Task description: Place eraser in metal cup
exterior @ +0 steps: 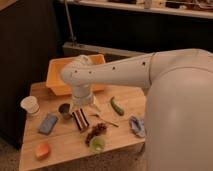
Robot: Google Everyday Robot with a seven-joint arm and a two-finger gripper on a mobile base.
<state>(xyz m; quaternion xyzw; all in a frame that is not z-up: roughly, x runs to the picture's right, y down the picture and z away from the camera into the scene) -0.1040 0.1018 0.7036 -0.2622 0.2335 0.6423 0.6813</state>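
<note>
Gripper [82,110] hangs on the end of the white arm [115,70], just right of the metal cup [64,110] as the camera view shows it, and well above the cup's rim level. Its fingers are apart. The eraser [81,120] sits directly under the gripper, just right of the metal cup and outside it, lying flat on the wooden table [60,145], clear of the gripper. The metal cup stands upright on the table. A white paper cup [30,105] stands to the left of the metal cup. A blue-grey pad [48,123] lies in front of the metal cup to its left. A yellow bin [57,75] sits behind the metal cup. A green pepper [116,106] lies well to the right of the metal cup, beyond the eraser.
</note>
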